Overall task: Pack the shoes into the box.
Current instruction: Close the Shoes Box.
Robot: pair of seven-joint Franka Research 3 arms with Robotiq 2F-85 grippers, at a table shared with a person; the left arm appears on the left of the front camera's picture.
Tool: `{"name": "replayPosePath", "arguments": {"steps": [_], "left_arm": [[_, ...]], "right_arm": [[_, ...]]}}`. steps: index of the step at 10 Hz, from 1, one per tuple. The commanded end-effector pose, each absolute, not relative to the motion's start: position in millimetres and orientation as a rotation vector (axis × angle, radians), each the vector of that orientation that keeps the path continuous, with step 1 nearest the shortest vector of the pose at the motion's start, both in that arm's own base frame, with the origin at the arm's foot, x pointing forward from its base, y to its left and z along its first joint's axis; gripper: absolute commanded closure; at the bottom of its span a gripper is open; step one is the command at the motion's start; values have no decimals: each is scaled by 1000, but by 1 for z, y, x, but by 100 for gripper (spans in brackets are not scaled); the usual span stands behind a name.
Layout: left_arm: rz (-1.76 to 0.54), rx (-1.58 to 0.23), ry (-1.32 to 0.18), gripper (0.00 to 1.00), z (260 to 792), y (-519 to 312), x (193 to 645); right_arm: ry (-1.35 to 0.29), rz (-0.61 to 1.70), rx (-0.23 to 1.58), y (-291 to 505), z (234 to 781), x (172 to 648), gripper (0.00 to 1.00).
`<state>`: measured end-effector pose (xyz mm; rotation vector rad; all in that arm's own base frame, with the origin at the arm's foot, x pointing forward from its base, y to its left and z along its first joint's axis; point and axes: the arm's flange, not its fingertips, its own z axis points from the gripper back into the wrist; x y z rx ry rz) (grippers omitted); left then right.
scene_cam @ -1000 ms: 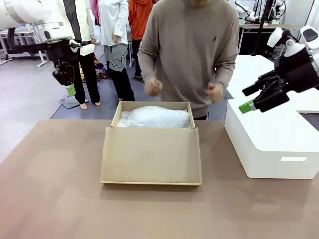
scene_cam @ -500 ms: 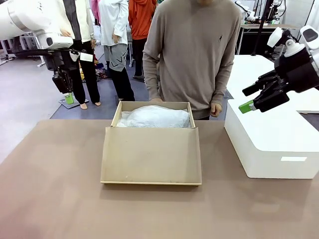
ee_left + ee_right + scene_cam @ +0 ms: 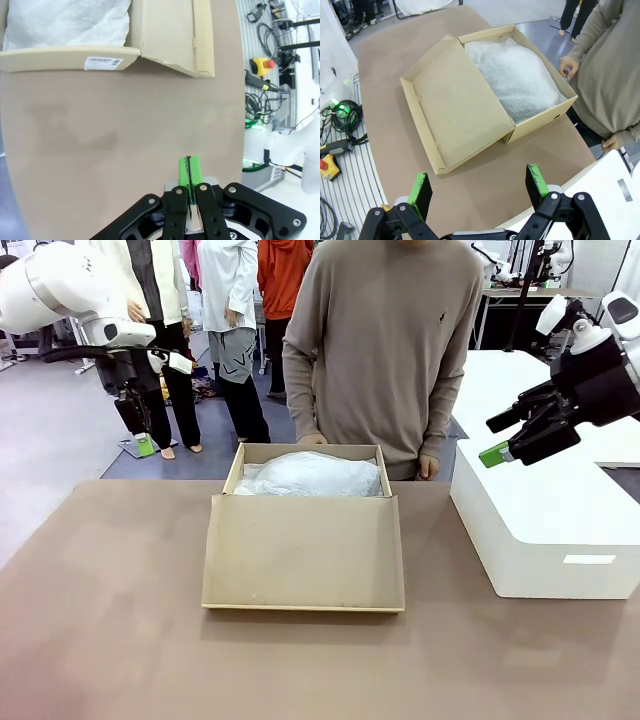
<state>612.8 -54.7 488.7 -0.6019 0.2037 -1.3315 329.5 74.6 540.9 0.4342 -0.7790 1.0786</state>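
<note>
Left gripper (image 3: pixel 146 445) at 10 o'clock, raised beyond table (image 3: pixel 120 620) edge, fingers clenched on nothing. Box (image 3: pixel 310 451) mid-table toward 12 o'clock, lid (image 3: pixel 305 555) lying flat toward 6 o'clock, white paper (image 3: pixel 312 475) heaped inside — whether shoes lie under it, cannot tell. Right gripper (image 3: pixel 492 438) at 3 o'clock above white block (image 3: pixel 540 530), fingers spread, empty. Judgement: lid not yet shut — closing looks left.

A tan box (image 3: pixel 303 552) lined with white tissue paper (image 3: pixel 312 476) sits mid-frame on a dull brown table (image 3: pixel 100 620), a white block (image 3: pixel 545 525) at right and a taupe sweater (image 3: pixel 390 340) above.
</note>
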Motion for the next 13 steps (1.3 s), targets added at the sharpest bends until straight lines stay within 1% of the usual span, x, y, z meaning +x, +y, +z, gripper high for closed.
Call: {"name": "replayPosePath", "arguments": {"steps": [1, 5, 8, 9, 11, 13], "left_arm": [[-1349, -608, 202, 100, 490, -52, 611], [-1335, -603, 204, 100, 489, -55, 613], [-1151, -614, 154, 100, 455, -51, 599], [-1082, -623, 115, 100, 446, -46, 592], [-896, -720, 58, 100, 429, -34, 581], [-832, -758, 41, 100, 411, -35, 568]], "right_arm": [[-802, 1100, 458, 74, 541, 334, 0], [-802, 1100, 458, 74, 541, 334, 0], [-802, 1100, 458, 74, 541, 334, 0], [-802, 1100, 458, 74, 541, 334, 0], [-802, 1100, 458, 74, 541, 334, 0], [-802, 1100, 458, 74, 541, 334, 0]]}}
